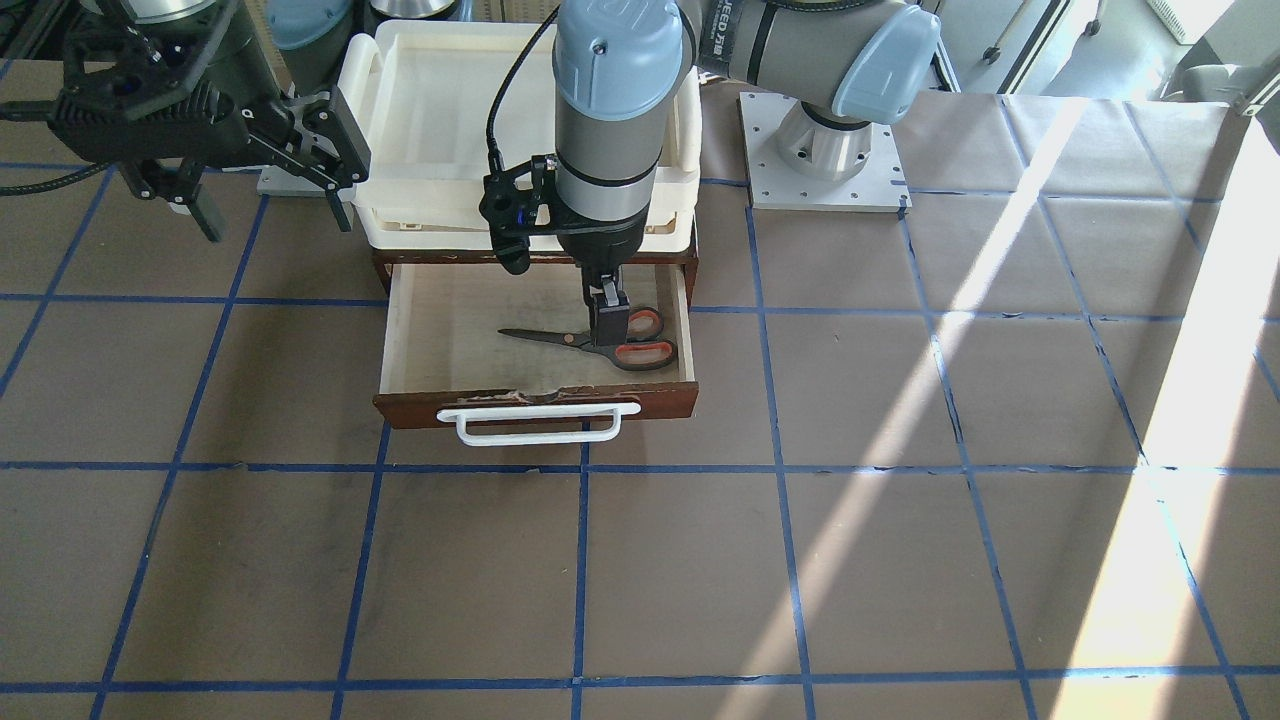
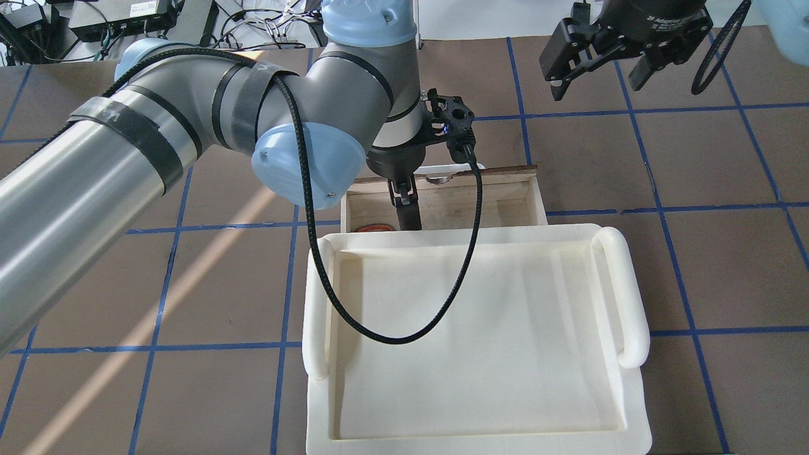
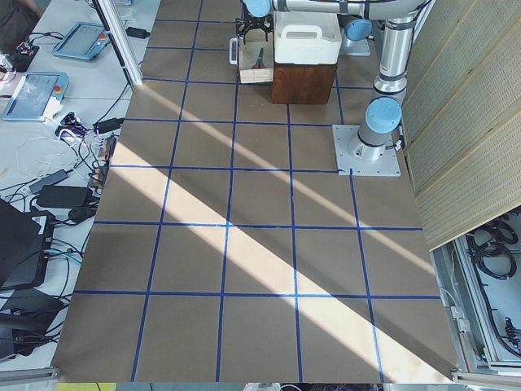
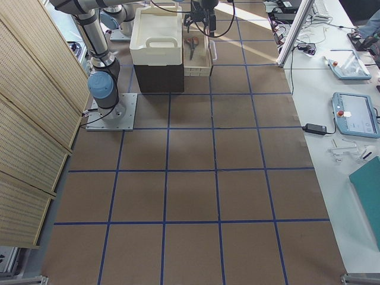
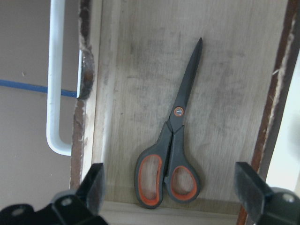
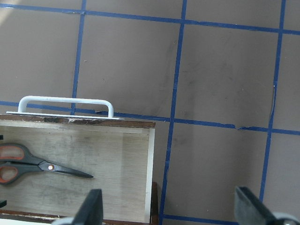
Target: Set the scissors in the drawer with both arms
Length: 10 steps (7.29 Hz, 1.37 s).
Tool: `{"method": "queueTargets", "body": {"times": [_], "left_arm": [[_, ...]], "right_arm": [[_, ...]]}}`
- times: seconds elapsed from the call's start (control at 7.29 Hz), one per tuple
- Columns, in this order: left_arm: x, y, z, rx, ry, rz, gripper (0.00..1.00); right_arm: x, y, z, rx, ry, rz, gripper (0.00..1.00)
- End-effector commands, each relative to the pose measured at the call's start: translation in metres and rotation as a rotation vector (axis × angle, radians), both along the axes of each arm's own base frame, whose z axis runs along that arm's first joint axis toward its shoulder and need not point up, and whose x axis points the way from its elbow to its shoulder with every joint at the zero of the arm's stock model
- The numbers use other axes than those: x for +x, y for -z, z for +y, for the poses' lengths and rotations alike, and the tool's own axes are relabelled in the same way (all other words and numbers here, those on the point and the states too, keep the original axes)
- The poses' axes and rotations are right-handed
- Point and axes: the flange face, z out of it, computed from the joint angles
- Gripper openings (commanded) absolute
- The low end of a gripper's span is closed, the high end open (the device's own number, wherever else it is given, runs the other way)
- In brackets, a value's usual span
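The scissors (image 5: 176, 140) lie flat on the pale floor of the open drawer (image 1: 450, 340), blades pointing sideways, parallel to the white bar handle (image 1: 540, 425). My left gripper (image 1: 607, 310) hangs just above the scissors' orange-lined loops, open and empty; its fingers (image 5: 96, 185) stand wide apart on either side in the left wrist view. My right gripper (image 1: 270, 200) is open and empty, raised above the table beside the drawer. The right wrist view shows the scissors (image 6: 37, 164) in the drawer from above. In the overhead view only an orange loop (image 2: 374, 227) shows.
A cream plastic tray (image 2: 622, 297) sits on top of the brown cabinet, behind and above the open drawer. The left arm's base plate (image 1: 825, 150) is bolted to the table beside it. Brown table surface with blue tape lines lies in front of the drawer.
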Motion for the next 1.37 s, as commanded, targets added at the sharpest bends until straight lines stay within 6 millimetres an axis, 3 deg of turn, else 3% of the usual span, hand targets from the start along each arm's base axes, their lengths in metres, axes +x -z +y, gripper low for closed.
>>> {"method": "queueTargets", "body": {"times": [0.0,0.27,0.55,0.69,0.82,1.1,1.23], "left_arm": [[0.011,-0.042,-0.011,-0.045,-0.415,0.038,1.00],[0.059,-0.068,-0.031,-0.067,-0.777,0.056,1.00],[0.128,-0.085,-0.053,-0.088,-1.003,0.068,1.00],[0.178,-0.095,-0.064,-0.132,-1.112,0.028,1.00],[0.211,-0.098,-0.068,-0.148,-1.166,0.006,1.00],[0.245,-0.107,-0.058,-0.130,-1.227,-0.006,1.00],[0.251,-0.111,-0.053,-0.125,-1.242,-0.007,1.00]], "right_arm": [[0.000,0.000,0.001,0.004,0.002,0.000,1.00],[0.000,0.000,0.000,0.001,0.002,0.000,1.00],[0.000,-0.001,0.000,-0.003,0.002,0.000,1.00],[0.000,0.000,0.000,0.000,0.002,0.000,1.00],[0.000,0.000,0.000,0.001,0.002,0.000,1.00],[0.000,0.001,0.000,0.004,0.002,0.000,1.00],[0.000,0.001,-0.001,0.004,0.000,0.000,1.00]]}}
